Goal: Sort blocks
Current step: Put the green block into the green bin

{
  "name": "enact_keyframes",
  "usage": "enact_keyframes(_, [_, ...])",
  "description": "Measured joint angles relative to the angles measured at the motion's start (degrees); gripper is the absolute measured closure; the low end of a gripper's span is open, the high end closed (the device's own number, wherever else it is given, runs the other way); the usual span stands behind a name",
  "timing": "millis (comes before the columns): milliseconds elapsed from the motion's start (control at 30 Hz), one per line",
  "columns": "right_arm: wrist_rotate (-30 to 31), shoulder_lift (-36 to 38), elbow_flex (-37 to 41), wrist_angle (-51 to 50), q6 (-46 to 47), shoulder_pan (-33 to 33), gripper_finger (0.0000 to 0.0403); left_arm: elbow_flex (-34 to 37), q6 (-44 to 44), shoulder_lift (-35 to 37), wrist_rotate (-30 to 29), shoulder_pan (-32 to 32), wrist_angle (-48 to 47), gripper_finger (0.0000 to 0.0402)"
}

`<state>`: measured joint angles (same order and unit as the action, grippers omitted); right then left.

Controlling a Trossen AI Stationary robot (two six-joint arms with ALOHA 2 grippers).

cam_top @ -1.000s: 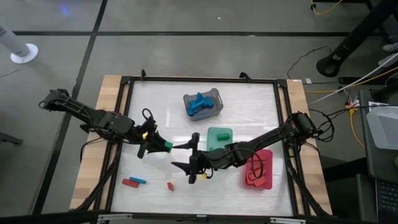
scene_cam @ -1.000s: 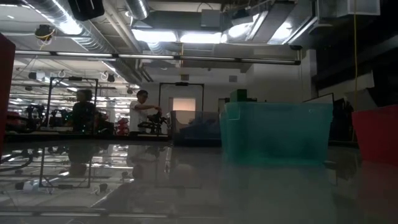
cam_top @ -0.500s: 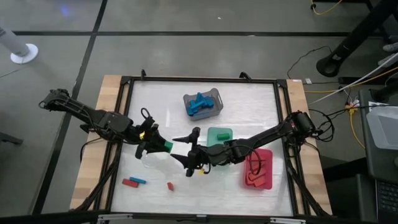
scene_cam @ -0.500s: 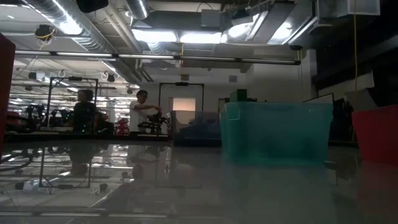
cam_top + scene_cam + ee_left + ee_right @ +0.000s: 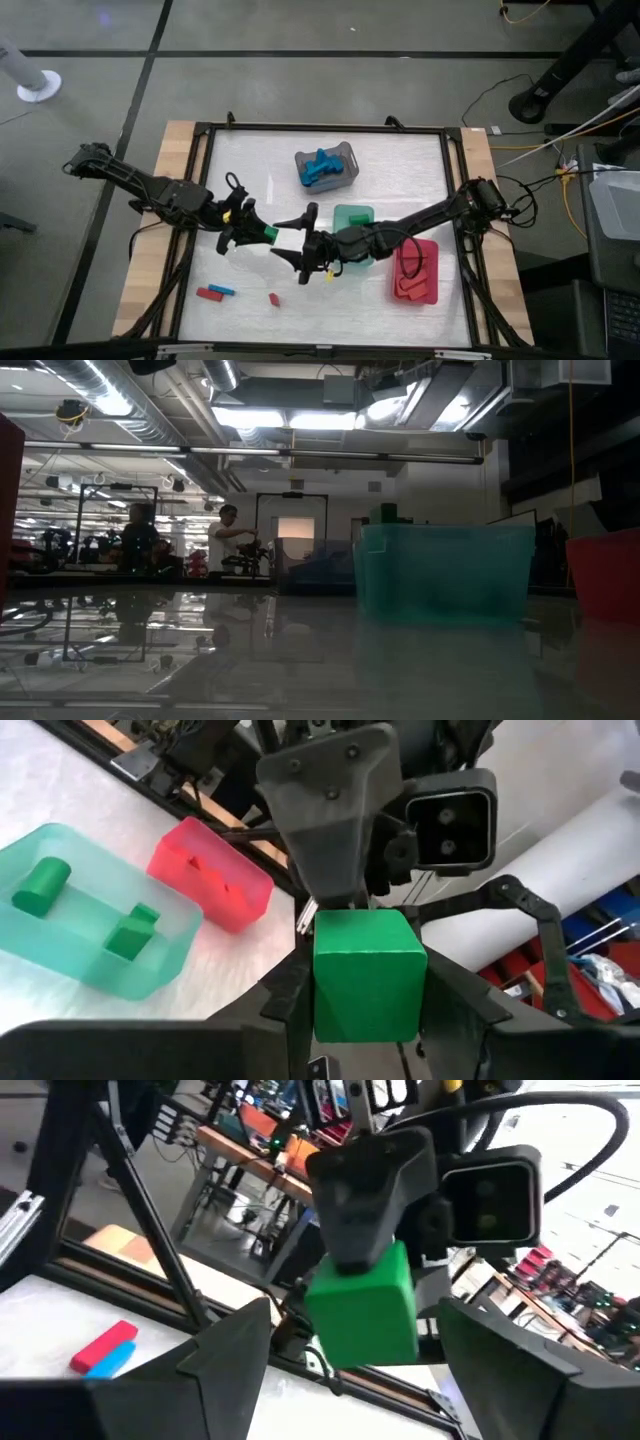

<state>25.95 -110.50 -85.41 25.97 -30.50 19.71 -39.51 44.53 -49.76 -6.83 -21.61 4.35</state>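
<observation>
Green cube (image 5: pixel 269 233) stays clenched in the left gripper (image 5: pixel 262 233); the right gripper (image 5: pixel 291 240), spread wide, has closed in beside it. Wrist views show them face-to-face.

Blue blocks (image 5: pixel 321 167) in grey basket (image 5: pixel 345 155) too jumbled to count; red tray (image 5: pixel 606 575) cut off in low view.

On the surface (image 5: pixel 400 160), the basket (image 5: pixel 326 166) sits at the back, two trays (image 5: pixel 352 218) lie right of centre, three blocks (image 5: pixel 215 292) lie front-left, and both pincers meet mid-surface.
</observation>
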Motion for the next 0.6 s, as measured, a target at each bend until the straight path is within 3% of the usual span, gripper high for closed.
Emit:
enact_keyframes(433, [-0.16, 0.0, 0.0, 2.62, -0.04, -1.86, 0.0117, 0.0, -1.54, 0.01, -2.01, 0.02, 1.9, 0.0279])
enact_keyframes(600, [-2.16, 0.0, 0.0, 2.74, -0.03, -1.78, 0.015, 0.0, -2.95, 0.02, -2.41, 0.02, 2.51, 0.0279])
